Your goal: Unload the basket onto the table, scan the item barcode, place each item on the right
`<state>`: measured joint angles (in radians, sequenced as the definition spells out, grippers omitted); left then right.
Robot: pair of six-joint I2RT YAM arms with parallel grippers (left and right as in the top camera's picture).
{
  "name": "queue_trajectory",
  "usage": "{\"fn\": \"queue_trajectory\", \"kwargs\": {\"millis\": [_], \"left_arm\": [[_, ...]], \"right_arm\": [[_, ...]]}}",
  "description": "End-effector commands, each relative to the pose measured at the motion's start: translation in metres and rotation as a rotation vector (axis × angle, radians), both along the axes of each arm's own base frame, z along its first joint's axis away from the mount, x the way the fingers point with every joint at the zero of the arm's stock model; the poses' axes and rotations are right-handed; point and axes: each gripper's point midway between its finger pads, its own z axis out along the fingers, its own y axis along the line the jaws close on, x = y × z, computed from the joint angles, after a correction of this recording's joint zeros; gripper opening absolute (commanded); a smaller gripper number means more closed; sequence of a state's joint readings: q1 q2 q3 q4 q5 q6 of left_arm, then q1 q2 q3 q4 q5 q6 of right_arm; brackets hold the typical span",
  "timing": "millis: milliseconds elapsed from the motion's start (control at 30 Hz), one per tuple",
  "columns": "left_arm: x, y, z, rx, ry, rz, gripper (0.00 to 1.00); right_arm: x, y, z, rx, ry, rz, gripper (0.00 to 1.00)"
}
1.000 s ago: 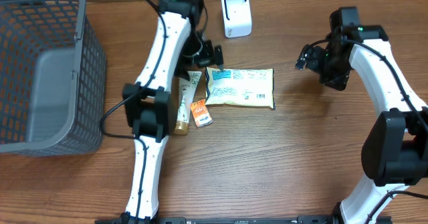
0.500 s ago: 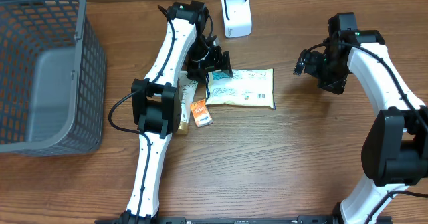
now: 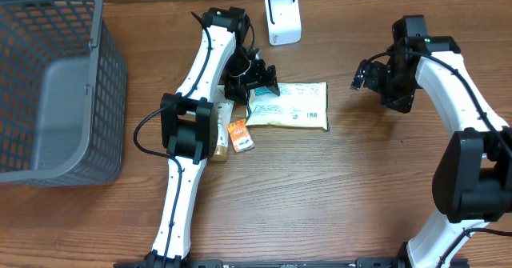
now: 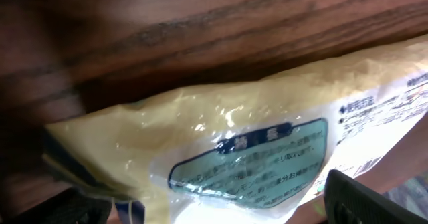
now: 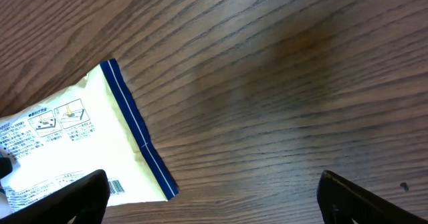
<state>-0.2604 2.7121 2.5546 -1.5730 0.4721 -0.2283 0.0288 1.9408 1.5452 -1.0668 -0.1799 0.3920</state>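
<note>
Overhead: left jaws released, straddling nine-o'clock end of snack packet (image 3: 292,106); right jaws released, empty. Likely pickup stage; next: clench, lift toward scanner (image 3: 282,17) at twelve o'clock.

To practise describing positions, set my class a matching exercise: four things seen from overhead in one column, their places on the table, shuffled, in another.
Things:
1 grey basket
2 white scanner
3 yellow packet
4 orange sachet

Places:
A middle of the table
B far left
C back edge
D by the yellow packet's lower-left corner

Pairs: 1-B, 2-C, 3-A, 4-D
</note>
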Motion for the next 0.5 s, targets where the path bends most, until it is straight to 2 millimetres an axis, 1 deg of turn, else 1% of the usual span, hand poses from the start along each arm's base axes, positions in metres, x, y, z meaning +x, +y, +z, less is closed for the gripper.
{"fn": "queue_trajectory", "kwargs": {"millis": [0, 67, 100, 133, 200, 300, 367, 433, 467], "left_arm": [[0.002, -0.006, -0.024, -0.022, 0.007, -0.021, 0.76], [0.005, -0.013, -0.022, -0.065, -0.003, -0.016, 0.58], [0.006, -0.018, -0.021, -0.085, -0.007, -0.016, 0.56], [0.007, -0.022, -0.021, -0.103, -0.012, -0.017, 0.56], [0.007, -0.029, -0.021, -0.119, -0.016, -0.025, 0.61], [0.004, -0.038, -0.024, -0.117, -0.022, -0.047, 0.59], [0.002, -0.043, -0.025, -0.109, -0.031, -0.062, 0.46], [0.002, -0.047, -0.025, -0.111, -0.038, -0.069, 0.21], [0.002, -0.047, -0.025, -0.111, -0.037, -0.070, 0.04]], "right_arm": [[-0.001, 0.004, -0.004, 0.012, 0.004, 0.009, 1.00], [-0.003, 0.008, -0.006, 0.034, 0.006, 0.010, 1.00], [-0.004, 0.010, -0.009, 0.049, 0.008, 0.013, 1.00], [-0.004, 0.012, -0.012, 0.063, 0.008, 0.015, 1.00], [-0.007, 0.016, -0.017, 0.087, 0.010, 0.019, 1.00], [-0.010, 0.020, -0.029, 0.110, 0.008, 0.022, 1.00], [-0.011, 0.024, -0.035, 0.133, 0.004, 0.026, 1.00], [-0.012, 0.032, -0.039, 0.185, -0.008, 0.036, 0.98], [-0.012, 0.041, -0.041, 0.238, -0.019, 0.046, 0.91]]}}
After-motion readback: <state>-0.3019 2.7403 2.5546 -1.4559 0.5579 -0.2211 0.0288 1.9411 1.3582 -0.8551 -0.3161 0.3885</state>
